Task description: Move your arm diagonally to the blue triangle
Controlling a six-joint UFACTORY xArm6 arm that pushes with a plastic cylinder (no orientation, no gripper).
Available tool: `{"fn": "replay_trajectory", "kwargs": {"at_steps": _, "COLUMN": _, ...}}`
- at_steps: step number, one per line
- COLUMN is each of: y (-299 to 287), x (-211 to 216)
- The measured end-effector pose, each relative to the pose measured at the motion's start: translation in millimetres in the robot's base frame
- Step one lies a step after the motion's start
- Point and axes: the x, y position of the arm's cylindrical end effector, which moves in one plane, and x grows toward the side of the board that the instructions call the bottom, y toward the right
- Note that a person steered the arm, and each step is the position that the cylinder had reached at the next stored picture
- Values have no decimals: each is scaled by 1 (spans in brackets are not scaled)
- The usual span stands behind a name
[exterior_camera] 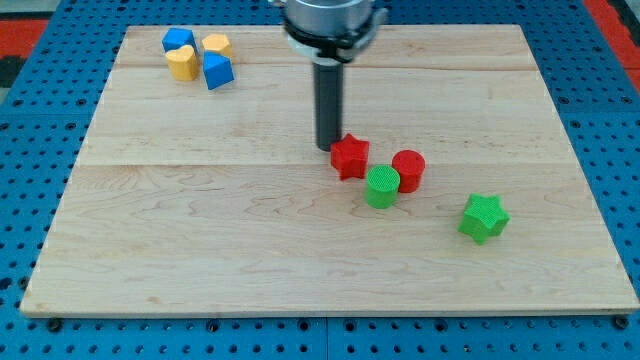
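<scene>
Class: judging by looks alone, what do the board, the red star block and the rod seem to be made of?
The board: likely wood, pale with visible grain and plank seams, matte finish. The red star block: probably plastic or painted wood; uniform saturated colour, slight sheen. My tip, just left of the star, ends a dark rod, smooth and faintly glossy, perhaps metal or plastic.

A pale wooden board point(200, 250) lies on blue perforated flooring point(40, 120).

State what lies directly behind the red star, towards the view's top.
My tip stands just behind the red star, at its upper-left edge. Whether they touch cannot be told; the rod covers the wooden board behind it.
</scene>
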Motion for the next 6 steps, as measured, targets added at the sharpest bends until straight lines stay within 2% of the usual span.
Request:
{"fn": "replay_trajectory", "kwargs": {"at_steps": 1, "y": 48, "x": 20}}
{"fn": "replay_trajectory", "kwargs": {"at_steps": 4, "y": 84, "x": 55}}
{"fn": "replay_trajectory", "kwargs": {"at_steps": 5, "y": 44, "x": 31}}
{"fn": "replay_trajectory", "kwargs": {"at_steps": 6, "y": -23, "x": 0}}
